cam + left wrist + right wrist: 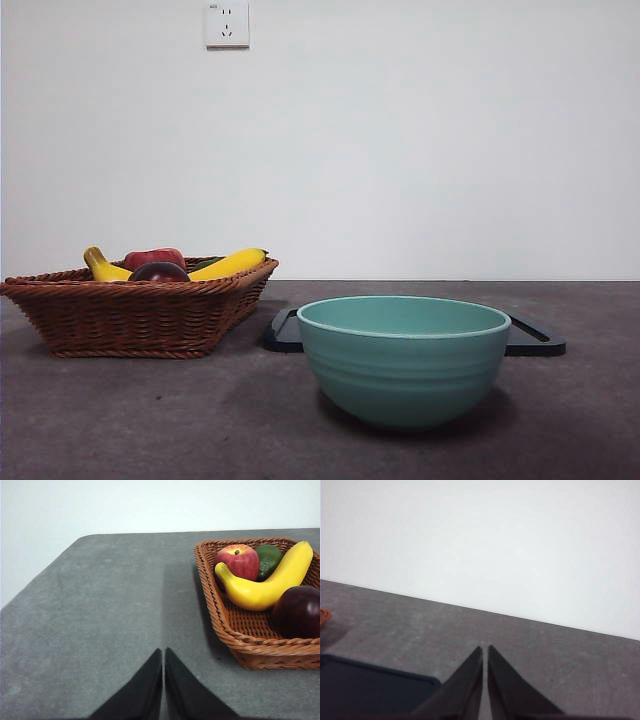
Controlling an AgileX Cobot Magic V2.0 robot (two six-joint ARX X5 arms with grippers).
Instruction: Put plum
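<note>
Two grippers wait, nothing begun. Front view: plum [158,271] lies in the wicker basket [140,315], well apart from the teal bowl [404,358]. Left wrist view: left gripper [163,652] pinched closed, empty, nearest; it must open over the plum. Right wrist view: right gripper [485,650] closed, empty

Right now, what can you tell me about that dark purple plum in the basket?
The plum is round, smooth and glossy, dark maroon-purple with a soft highlight. It sits in the wicker basket near one wall, against the yellow banana. In the front view only its top shows above the rim. No gripper is touching it.
</note>
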